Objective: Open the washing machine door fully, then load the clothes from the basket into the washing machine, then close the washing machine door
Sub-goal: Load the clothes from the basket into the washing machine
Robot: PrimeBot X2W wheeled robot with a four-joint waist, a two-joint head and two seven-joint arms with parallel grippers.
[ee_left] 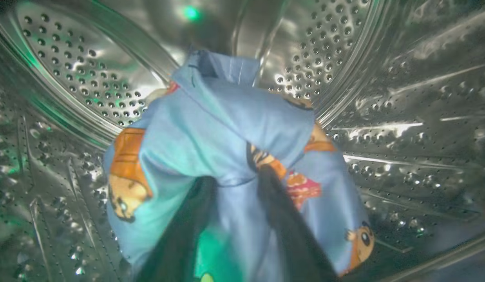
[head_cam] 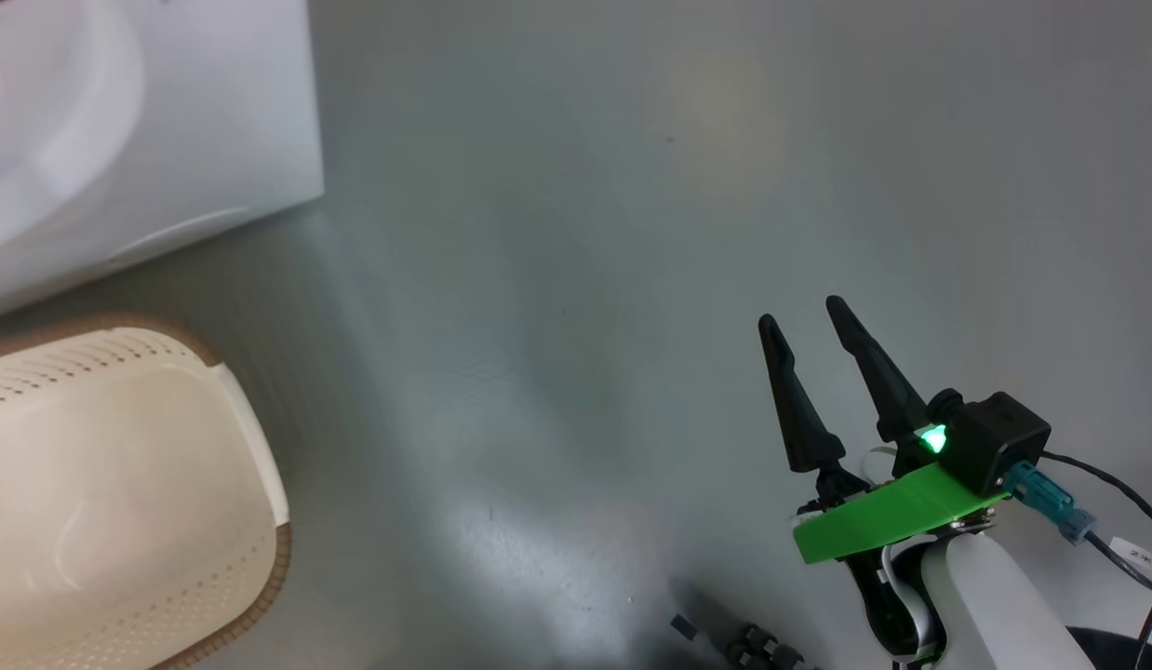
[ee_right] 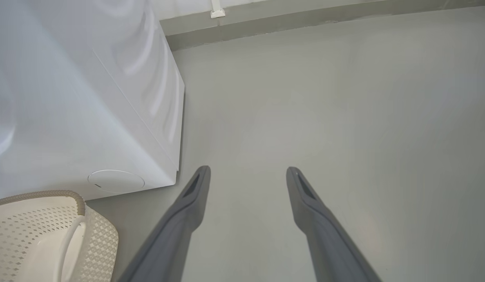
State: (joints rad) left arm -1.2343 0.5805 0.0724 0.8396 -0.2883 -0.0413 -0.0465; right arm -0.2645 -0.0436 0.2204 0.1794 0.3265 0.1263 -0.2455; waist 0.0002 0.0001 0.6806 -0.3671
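Inside the washing machine [head_cam: 167,121], the clothes [ee_left: 227,129] sit as a blue printed bundle in the steel drum [ee_left: 89,78], draped over the left gripper [ee_left: 234,188]. Its two dark fingers stand apart at the base, but their tips are buried in the fabric, so I cannot tell whether they pinch the cloth or merely lie under it. Just in front of the washing machine stands the basket [head_cam: 101,358], the part of its wall that shows being bare cream plastic. Well to the right of the washing machine, the right gripper [head_cam: 802,313] hangs over the grey floor [head_cam: 585,279] with its fingers spread wide and nothing between them. The main risk, as I judge it, lies in pulling the left arm out: folds wrapped round the fingers could cling and drag the bundle back toward the opening, or out of it onto the floor. A trailing edge left across the mouth of the washing machine could then be trapped when the door is swung shut and keep it from latching.
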